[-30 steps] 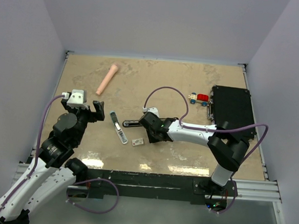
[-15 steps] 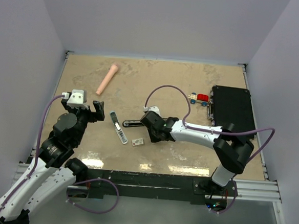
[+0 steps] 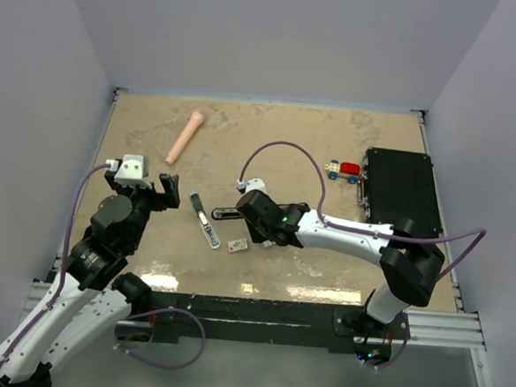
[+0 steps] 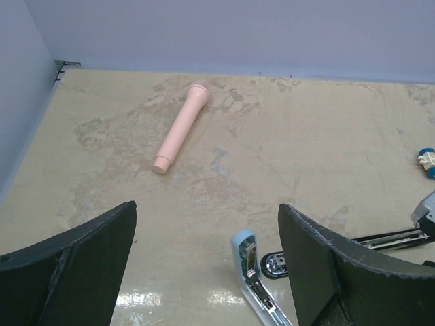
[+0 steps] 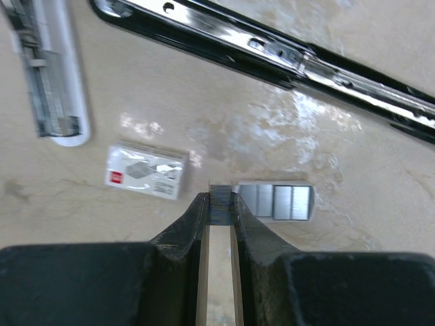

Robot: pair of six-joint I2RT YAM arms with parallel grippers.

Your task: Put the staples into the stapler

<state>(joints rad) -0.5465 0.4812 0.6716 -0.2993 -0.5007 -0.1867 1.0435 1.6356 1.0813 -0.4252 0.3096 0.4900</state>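
The light-blue stapler (image 3: 205,222) lies opened out on the table, its channel facing up; it also shows in the left wrist view (image 4: 253,273) and the right wrist view (image 5: 49,75). The white staples box (image 3: 237,244) with red print (image 5: 146,171) lies beside the grey staples tray (image 5: 275,202). My right gripper (image 5: 219,201) is shut on a short strip of staples (image 5: 219,205) at the tray's left end, low over the table (image 3: 254,218). My left gripper (image 4: 206,224) is open and empty, left of the stapler (image 3: 147,190).
A black and chrome stapler (image 3: 226,212) (image 5: 272,47) lies opened out just behind the right gripper. A pink cylinder (image 3: 185,136) lies at the back left. A toy car (image 3: 343,170) and a black case (image 3: 401,191) stand at the right.
My right gripper has shifted a little to the left and back, and its elbow has swung right. The left arm has not moved.
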